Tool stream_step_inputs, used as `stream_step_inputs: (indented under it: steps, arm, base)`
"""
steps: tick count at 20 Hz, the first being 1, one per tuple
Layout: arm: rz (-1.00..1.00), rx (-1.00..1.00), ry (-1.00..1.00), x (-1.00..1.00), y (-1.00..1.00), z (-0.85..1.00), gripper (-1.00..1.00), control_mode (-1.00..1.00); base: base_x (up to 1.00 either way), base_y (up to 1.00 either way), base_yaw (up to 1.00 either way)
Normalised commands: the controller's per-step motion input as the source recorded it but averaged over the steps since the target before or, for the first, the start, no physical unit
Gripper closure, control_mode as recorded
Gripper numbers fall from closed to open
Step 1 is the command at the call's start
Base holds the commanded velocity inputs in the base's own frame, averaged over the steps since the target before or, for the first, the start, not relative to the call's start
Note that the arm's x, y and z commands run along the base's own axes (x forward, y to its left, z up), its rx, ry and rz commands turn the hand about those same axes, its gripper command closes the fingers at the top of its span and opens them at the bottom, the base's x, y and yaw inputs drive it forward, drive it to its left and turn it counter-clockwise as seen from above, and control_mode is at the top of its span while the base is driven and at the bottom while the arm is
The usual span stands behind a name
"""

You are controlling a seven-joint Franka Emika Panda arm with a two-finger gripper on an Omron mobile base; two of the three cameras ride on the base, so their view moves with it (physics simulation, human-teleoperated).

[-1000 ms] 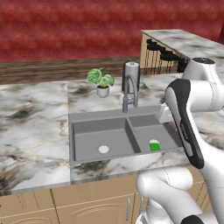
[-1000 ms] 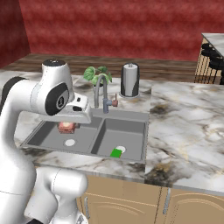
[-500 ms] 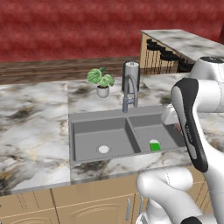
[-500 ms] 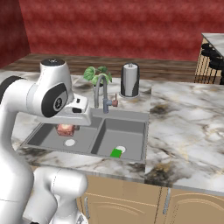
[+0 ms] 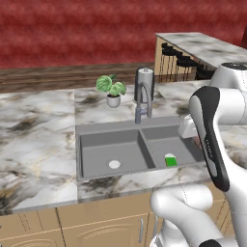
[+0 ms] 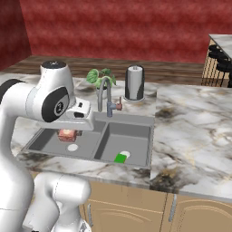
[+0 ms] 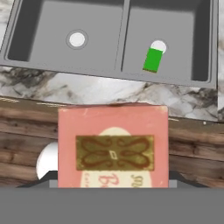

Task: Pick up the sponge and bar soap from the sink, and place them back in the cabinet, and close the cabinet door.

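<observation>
Bar soap point(image 7: 113, 151) is up in the jaws, clamped tight and filling the lower hand view, hanging above the sink's point(image 6: 136, 121) left basin in the right base view. Sponge point(image 7: 153, 58) sits at one o'clock in the hand view, in the right basin beside its white drain.

1. A grey sink point(image 5: 120, 147) with two bowls is set into a marble counter point(image 5: 34, 140).
2. A green sponge point(image 5: 171, 160) is seen lying in one bowl.
3. A small plant point(image 5: 111, 89) is placed on the counter.
</observation>
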Motion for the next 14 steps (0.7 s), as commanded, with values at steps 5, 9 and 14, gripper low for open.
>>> stream_step_inputs:
  steps: [5,9,14]
  arm:
    - [0.00,0.00,0.00,0.00,0.00,0.00,1.00,1.00]
    - [0.00,0.00,0.00,0.00,0.00,0.00,1.00,1.00]
    - [0.00,0.00,0.00,0.00,0.00,0.00,1.00,1.00]
  base:
    - [-0.43,0.00,-0.01]
    - [-0.60,0.00,-0.07]
    - [-0.58,0.00,-0.13]
